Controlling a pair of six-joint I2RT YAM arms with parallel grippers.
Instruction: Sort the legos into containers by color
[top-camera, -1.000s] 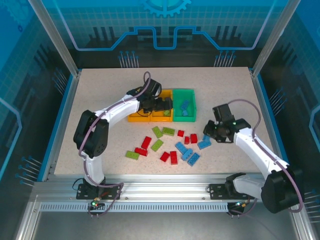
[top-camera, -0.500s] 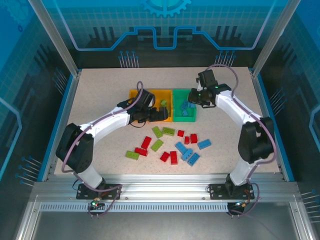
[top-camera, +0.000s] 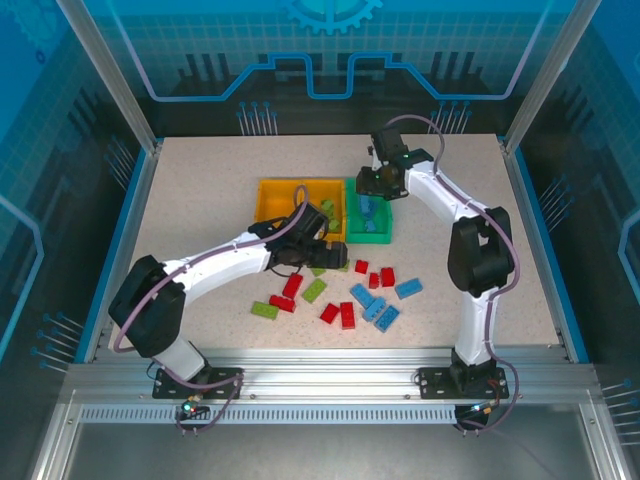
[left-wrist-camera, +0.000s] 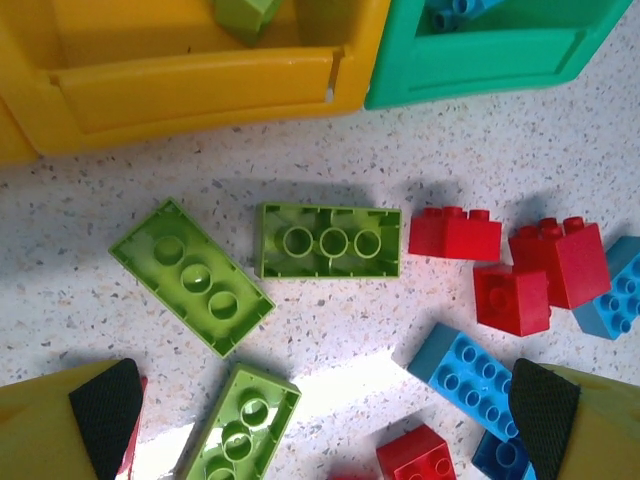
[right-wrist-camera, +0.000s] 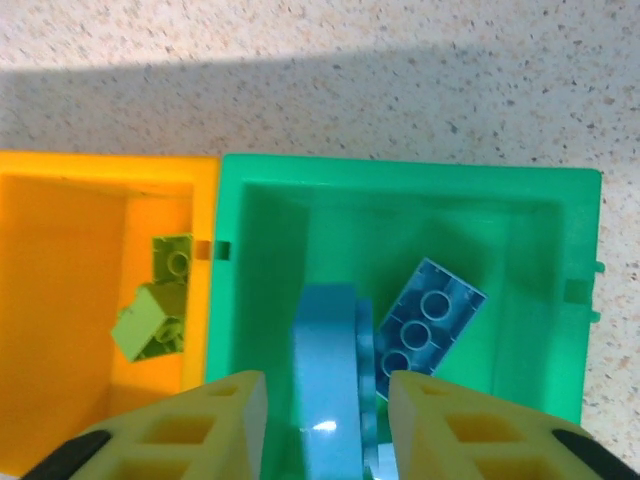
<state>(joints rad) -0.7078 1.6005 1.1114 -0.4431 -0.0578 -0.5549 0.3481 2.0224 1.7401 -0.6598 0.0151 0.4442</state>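
Note:
My right gripper (right-wrist-camera: 327, 420) hangs over the green container (right-wrist-camera: 400, 172), jaws parted. A light blue lego (right-wrist-camera: 325, 380) stands on edge between the fingers with a gap on each side. Another blue lego (right-wrist-camera: 425, 318) lies inside. The neighbouring orange-yellow container (right-wrist-camera: 100, 168) holds lime legos (right-wrist-camera: 160, 300). My left gripper (left-wrist-camera: 325, 420) is wide open above the loose pile, with nothing between its pads. Under it lie lime legos (left-wrist-camera: 330, 241), red legos (left-wrist-camera: 455, 234) and a blue lego (left-wrist-camera: 470, 375). From above, the left gripper (top-camera: 318, 250) sits just in front of the containers.
Three containers stand in a row mid-table: two orange-yellow (top-camera: 275, 190) and the green one (top-camera: 370, 238) on the right. Loose legos (top-camera: 345, 290) spread in front of them. Metal frame posts and clear walls ring the table.
My right arm swung from the loose pile to above the green container with a blue lego, and its jaws have parted. My left arm drew back from the orange-yellow container to the pile.

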